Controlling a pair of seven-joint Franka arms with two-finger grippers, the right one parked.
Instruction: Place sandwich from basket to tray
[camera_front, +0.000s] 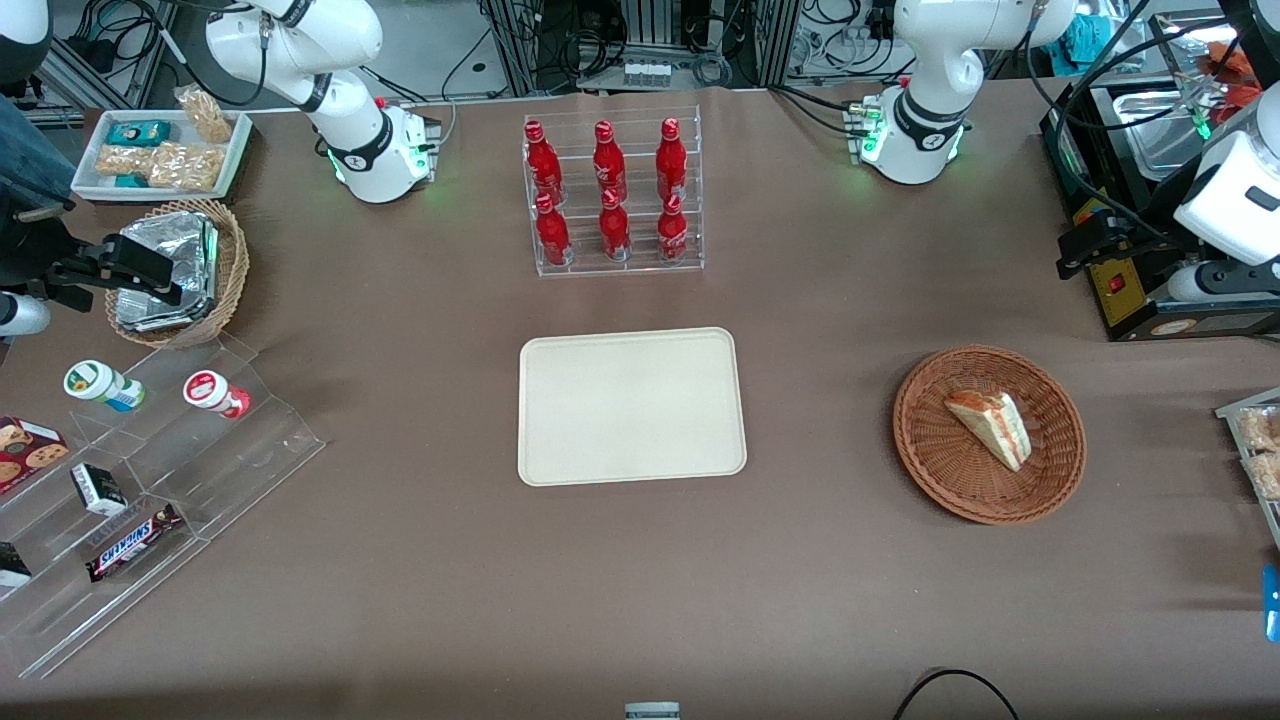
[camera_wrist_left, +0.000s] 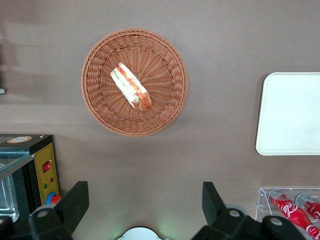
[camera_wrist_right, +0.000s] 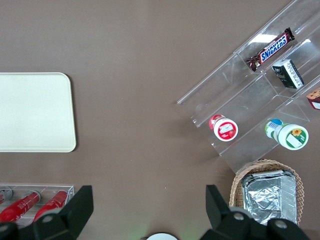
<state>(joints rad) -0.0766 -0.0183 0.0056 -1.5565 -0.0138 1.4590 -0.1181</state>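
Nearest the front camera, a black cable loop (camera_front: 955, 690) pokes over the near edge of the table (camera_front: 400, 560), and up from it lie the two things I care about. Toward my end of the table sits the wicker basket (camera_front: 989, 434), with the sandwich (camera_front: 990, 428) lying on its side in the middle of the weave, a wedge showing orange-red and pale layers. Around the middle of the table is the cream tray (camera_front: 631, 406), bare, well apart from the basket and about as near the front camera.

My gripper (camera_wrist_left: 145, 210) hangs high above the table, between the basket and my arm's own base, at that end of the table. Both fingers (camera_wrist_left: 75, 202) stand wide apart with nothing between them, and the brown table shows through the gap.

I judge this the very start: the sandwich has not been touched and the reach is still to be made. The next move asks me to travel out over the basket and come down on the wedge. I should turn my wrist so my fingers close across the bread faces, not along the length. The grip should be gentle, since soft bread will likely squash or shed filling. The basket's low rim should leave me room.
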